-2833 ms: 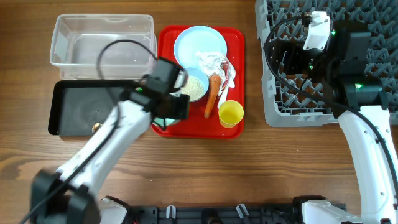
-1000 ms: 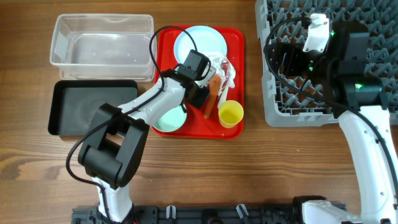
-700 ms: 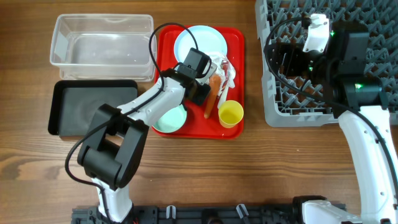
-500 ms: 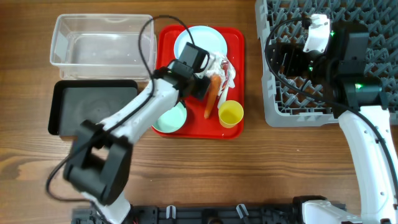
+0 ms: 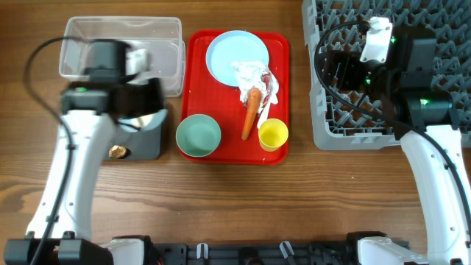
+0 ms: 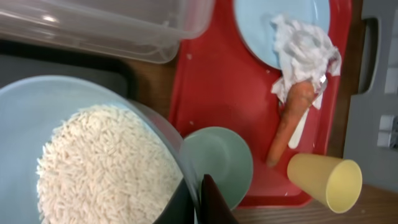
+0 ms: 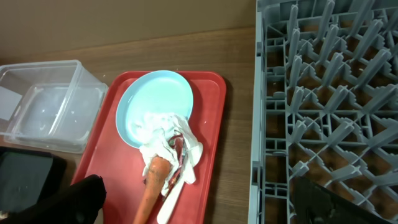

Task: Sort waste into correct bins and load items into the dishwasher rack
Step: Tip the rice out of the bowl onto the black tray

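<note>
Over the black bin (image 5: pixel 147 143) at the left of the table, the left gripper (image 6: pixel 198 198) is clenched on the rim of the light-blue bowl (image 6: pixel 74 162), which is heaped with white rice (image 6: pixel 99 168). A small brown lump (image 5: pixel 116 152) lies in the bin's near middle part, and the clear tub (image 5: pixel 121 44) sits just beyond the bin. On the red tray (image 5: pixel 197 44) to the right, the light-blue plate (image 5: pixel 235 51) lies at the far end with the crumpled napkin (image 5: pixel 254 73) on its near edge. The carrot (image 5: pixel 252 114) runs nearward from the napkin, the white spoon (image 6: pixel 300 132) just beside it. The pale-green bowl (image 5: pixel 199 136) and yellow cup (image 5: pixel 273 135) stand at the near edge. The right gripper (image 5: pixel 337 70) hangs spread wide over the grey rack (image 5: pixel 441 29), holding nothing.
</note>
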Tool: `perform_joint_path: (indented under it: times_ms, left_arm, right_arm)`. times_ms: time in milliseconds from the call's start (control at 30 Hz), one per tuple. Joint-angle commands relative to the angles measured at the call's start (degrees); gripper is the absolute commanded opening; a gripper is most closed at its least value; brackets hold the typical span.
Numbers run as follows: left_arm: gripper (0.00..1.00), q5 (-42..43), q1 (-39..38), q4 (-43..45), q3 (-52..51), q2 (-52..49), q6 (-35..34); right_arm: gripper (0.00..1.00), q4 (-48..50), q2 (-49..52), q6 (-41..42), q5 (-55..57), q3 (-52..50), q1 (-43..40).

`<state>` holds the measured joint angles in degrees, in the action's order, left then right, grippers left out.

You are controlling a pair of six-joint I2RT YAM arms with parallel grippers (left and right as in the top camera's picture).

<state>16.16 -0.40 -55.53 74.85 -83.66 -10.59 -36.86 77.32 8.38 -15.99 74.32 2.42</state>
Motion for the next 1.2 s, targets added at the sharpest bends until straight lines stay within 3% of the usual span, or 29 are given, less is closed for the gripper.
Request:
perform_joint_path:
  times_ms: [0, 133, 333, 467, 667, 1167]
  left_arm:
    - [0.04, 14.99, 10.88, -3.61, 0.09, -0.72, 6.91]
    - [0.04, 25.62, 20.57, -5.64, -0.17, -4.26, 13.97]
    - [0.04, 36.96, 26.82, -4.13, -1.90, -10.56, 21.68]
    - [0.04, 43.06, 29.86, 0.20, -1.90, -14.43, 22.23]
    - [0.04, 44.33, 34.53, 0.87, -2.49, -19.56, 22.75]
    - [0.04, 63.87, 46.71, 0.70, -9.07, -20.52, 26.91]
  right_arm:
    - [0.99, -0.07, 0.15, 0.57, 0.76, 1.16, -0.24]
    - [0.99, -0.07, 0.15, 0.55, 0.90, 1.16, -0.24]
    - [1.00, -0.07, 0.15, 0.57, 1.01, 1.16, -0.24]
    - [1.00, 0.02, 0.15, 0.57, 0.98, 1.16, -0.24]
    - [0.99, -0.11, 0.15, 0.55, 1.01, 1.16, -0.24]
    - [0.99, -0.28, 0.15, 0.57, 0.96, 1.16, -0.24]
